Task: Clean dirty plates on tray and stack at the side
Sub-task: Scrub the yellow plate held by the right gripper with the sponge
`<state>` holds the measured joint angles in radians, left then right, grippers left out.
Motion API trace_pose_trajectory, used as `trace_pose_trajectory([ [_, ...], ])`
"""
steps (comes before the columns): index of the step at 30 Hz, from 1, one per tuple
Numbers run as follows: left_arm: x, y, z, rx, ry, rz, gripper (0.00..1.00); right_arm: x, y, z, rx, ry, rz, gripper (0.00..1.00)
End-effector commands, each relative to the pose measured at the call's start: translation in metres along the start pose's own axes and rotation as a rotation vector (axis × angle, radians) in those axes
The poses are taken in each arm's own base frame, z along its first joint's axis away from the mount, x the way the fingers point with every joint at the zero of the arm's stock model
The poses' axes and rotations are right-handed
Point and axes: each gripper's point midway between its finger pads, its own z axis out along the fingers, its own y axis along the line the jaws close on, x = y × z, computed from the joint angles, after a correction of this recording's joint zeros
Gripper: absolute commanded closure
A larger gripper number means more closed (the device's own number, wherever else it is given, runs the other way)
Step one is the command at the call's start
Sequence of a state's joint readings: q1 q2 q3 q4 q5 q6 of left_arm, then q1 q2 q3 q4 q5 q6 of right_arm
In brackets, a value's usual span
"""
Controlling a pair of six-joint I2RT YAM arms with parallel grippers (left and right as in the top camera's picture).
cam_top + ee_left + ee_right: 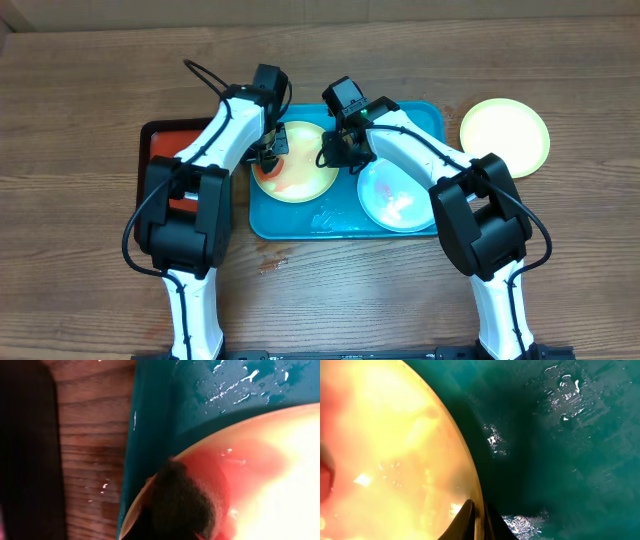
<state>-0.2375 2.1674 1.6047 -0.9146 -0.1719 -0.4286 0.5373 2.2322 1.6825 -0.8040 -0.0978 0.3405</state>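
Note:
A pale cream-yellow plate (298, 172) with orange-red smears lies at the left of the turquoise tray (300, 226). My left gripper (272, 150) is shut on a dark scrubbing pad (182, 505) that presses on the plate's smeared left part (280, 460). My right gripper (330, 155) is shut on that plate's right rim (477, 505); the plate fills the left of the right wrist view (395, 455). A pale mint-white plate (395, 195) with a red smear lies at the right of the tray. A second pale cream-yellow plate (505, 136) lies on the table right of the tray.
A red black-rimmed tray (165, 150) sits left of the turquoise tray, partly under my left arm. Water drops glisten on the turquoise tray floor (565, 390). A wet patch marks the wooden table (270, 265) in front of the tray.

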Motion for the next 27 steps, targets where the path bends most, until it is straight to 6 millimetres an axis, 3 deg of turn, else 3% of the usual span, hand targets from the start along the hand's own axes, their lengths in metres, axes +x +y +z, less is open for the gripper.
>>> trace_pose_trajectory([
  [1, -0.007, 0.040, 0.010, -0.165, 0.003, 0.011, 0.96, 0.009, -0.016, 0.006, 0.053, 0.025, 0.012, 0.92],
  [8, -0.015, -0.007, -0.035, 0.096, 0.065, 0.052, 0.96, 0.009, -0.015, 0.006, 0.051, 0.022, 0.012, 0.92],
  [11, -0.004, -0.042, -0.047, 0.313, 0.130, 0.116, 0.96, 0.009, -0.015, 0.006, 0.052, 0.022, 0.011, 0.92],
  [13, 0.011, -0.056, -0.046, 0.387, 0.184, 0.138, 0.96, 0.008, -0.015, 0.006, 0.051, 0.022, 0.011, 0.92],
  [19, 0.042, -0.059, -0.017, 0.341, 0.248, 0.159, 0.96, 0.009, -0.015, 0.006, 0.052, 0.022, 0.011, 0.92],
  [23, 0.048, -0.033, 0.013, 0.170, 0.217, 0.108, 0.96, 0.009, -0.015, 0.006, 0.052, 0.023, 0.012, 0.92],
  [27, 0.045, -0.004, 0.031, 0.019, 0.166, 0.112, 0.96, 0.009, -0.015, 0.006, 0.052, 0.023, 0.012, 0.92],
])
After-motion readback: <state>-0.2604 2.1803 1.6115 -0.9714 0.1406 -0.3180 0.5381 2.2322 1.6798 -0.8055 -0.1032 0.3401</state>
